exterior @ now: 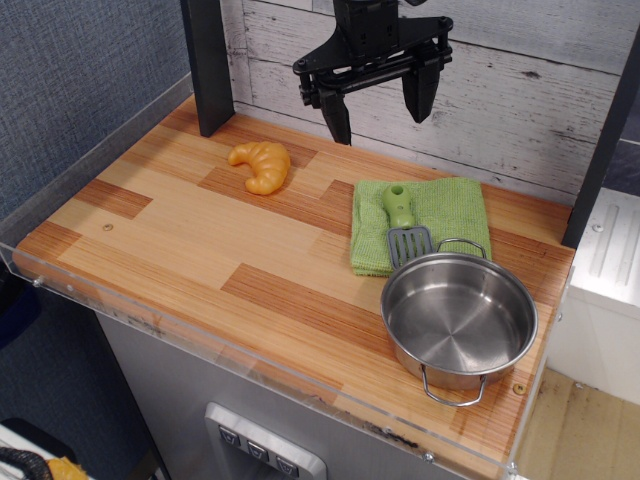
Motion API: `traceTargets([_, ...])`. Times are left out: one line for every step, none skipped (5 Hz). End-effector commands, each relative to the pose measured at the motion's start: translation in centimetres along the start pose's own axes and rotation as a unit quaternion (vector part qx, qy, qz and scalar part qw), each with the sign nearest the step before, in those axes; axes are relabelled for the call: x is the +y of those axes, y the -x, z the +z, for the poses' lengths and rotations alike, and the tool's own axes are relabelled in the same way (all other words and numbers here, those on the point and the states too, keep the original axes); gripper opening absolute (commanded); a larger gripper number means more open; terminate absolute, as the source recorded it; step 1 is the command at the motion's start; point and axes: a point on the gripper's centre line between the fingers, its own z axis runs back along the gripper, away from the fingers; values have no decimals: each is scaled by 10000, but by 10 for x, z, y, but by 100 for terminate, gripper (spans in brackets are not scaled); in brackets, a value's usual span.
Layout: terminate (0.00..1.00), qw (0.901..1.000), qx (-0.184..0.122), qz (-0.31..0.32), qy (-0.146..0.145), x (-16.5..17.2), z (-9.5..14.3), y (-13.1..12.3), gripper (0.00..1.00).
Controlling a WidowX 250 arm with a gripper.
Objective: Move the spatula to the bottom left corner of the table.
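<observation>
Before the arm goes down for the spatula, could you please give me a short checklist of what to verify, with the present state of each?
1. Black gripper open: ok, fingers spread, nothing held.
2. Small toy spatula with light-green handle and grey slotted blade reachable: ok, lies flat on the green cloth, handle uncovered.
3. Blade clear of the stainless steel pot: cannot tell, blade tip sits right at the rim.
4. Gripper above spatula: ok, it hangs about over the handle.
5. Bottom left corner of the wood-plank table free: ok; the yellow croissant lies away from it.
</observation>
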Motion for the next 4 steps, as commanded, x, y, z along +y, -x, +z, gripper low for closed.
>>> traceTargets([0, 10000, 0, 0, 0, 0, 0, 0, 100])
traceTargets([0, 9999, 26, 10, -98, 0, -8, 1, 100])
traceTargets([0, 9999, 39, -27, -158, -3, -15, -1, 100])
traceTargets([0, 9998, -21, -40, -192, -6, -24, -3, 100])
